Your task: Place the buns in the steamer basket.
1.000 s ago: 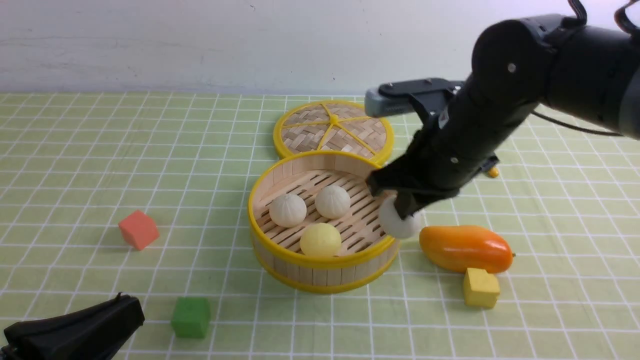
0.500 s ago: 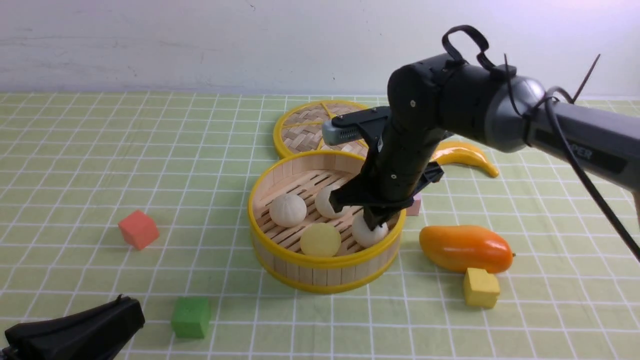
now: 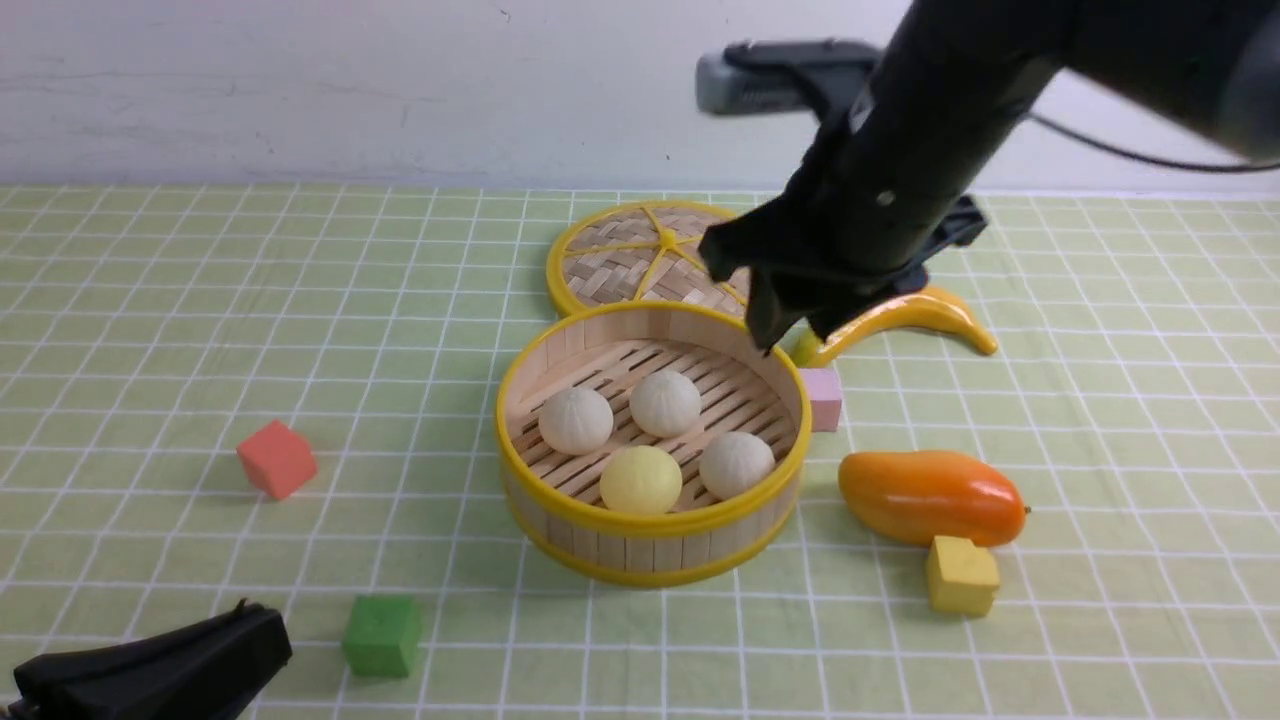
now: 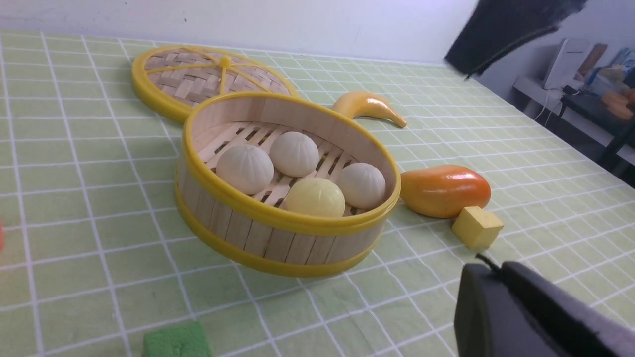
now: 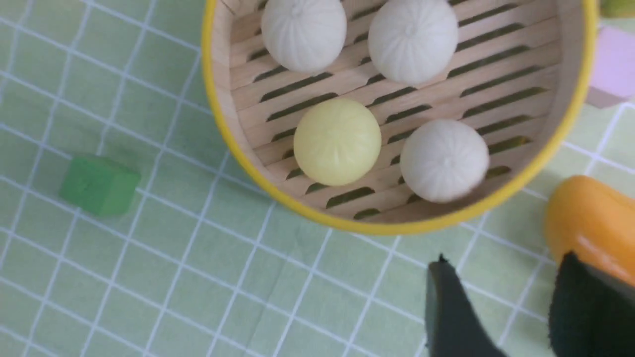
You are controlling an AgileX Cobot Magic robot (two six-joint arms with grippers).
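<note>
Pale bamboo steamer basket (image 3: 652,520) on the green-checked desk (image 3: 200,330), all four buns (image 3: 737,464) resting inside it, right pincer (image 3: 790,318) empty and parted above its far rim, left pincer (image 3: 150,675) low at near edge, state unclear.

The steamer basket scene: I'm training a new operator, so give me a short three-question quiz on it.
1. How many buns lie in the steamer basket?
2. True or false: the right gripper holds a bun.
3. Which thing touches the mango? A) yellow cube B) red cube C) green cube

Key: 1. Four: three off-white, one pale yellow bun. 2. False: it is open and empty, above the basket's far rim. 3. A.
</note>
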